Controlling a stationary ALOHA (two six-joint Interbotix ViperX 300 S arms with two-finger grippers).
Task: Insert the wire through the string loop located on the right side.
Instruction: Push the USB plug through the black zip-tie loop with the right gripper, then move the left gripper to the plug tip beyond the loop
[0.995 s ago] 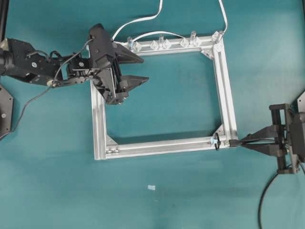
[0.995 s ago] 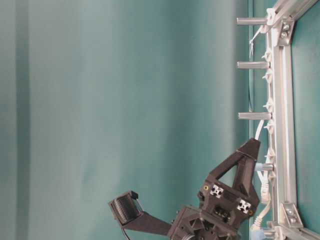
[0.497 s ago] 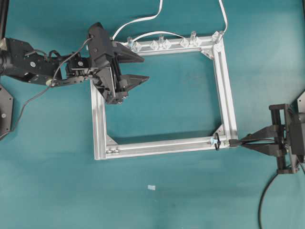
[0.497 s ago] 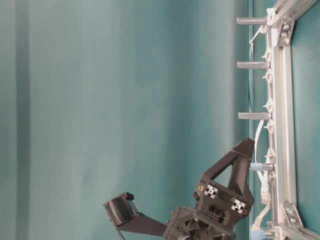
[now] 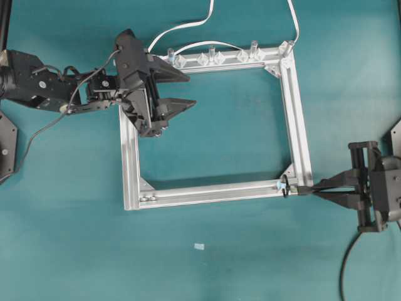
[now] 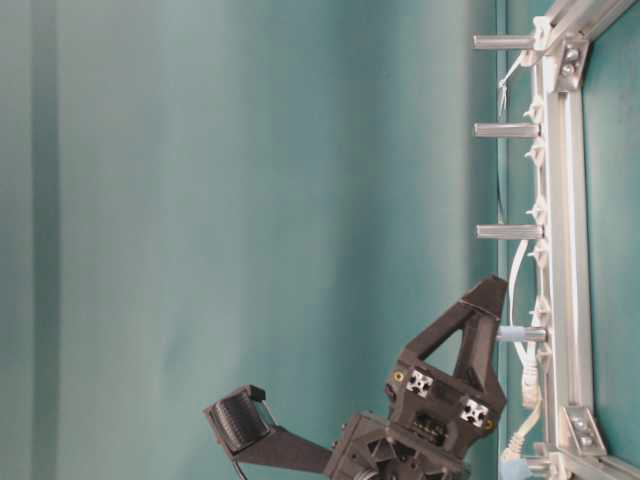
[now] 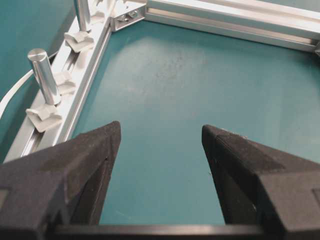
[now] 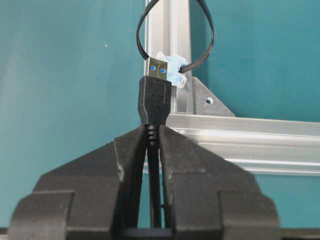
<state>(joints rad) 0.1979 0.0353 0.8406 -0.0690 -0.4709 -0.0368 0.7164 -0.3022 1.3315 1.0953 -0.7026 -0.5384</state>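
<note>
Hovering spread wide and empty, left gripper [image 5: 178, 89] over silver frame [image 5: 130, 157]. Not yet threaded: string loop [image 8: 175, 35] at frame's lower-right corner, plug tip just short of it. Clamped on wire [image 8: 154, 102], right gripper [image 8: 152, 137].

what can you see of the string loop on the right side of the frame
The string loop is a thin black ring standing upright at the silver frame corner, tied on by a pale bluish fitting. It hangs open and unthreaded. The wire, shut in the right gripper, has its metal plug tip at the fitting, just below the opening.
</note>
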